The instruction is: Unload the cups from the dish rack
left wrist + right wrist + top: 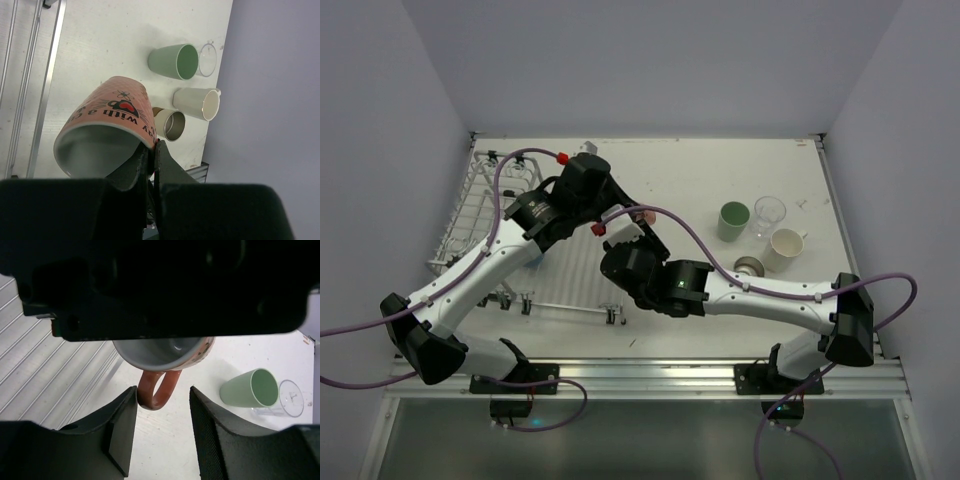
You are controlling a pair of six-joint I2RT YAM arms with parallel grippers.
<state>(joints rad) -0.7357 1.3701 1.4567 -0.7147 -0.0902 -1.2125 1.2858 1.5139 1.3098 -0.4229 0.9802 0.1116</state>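
A salmon-pink printed mug (107,130) hangs in the air, my left gripper (154,146) shut on its rim, one finger inside and one outside. In the top view the mug (638,214) shows between the two wrists, right of the dish rack (470,215). My right gripper (162,390) stands open just below it, with the mug's handle (159,387) between the fingers; the left finger touches the handle and the right one is apart. On the table at the right are a pale green cup (733,221), a clear cup (769,214), a cream cup (785,249) and a metal cup (750,266).
A ribbed white drain tray (570,290) lies under and beside the rack, its near edge below the arms. White walls enclose the table at the left, back and right. The right arm's cable arches over the middle of the table, the left arm's over the rack.
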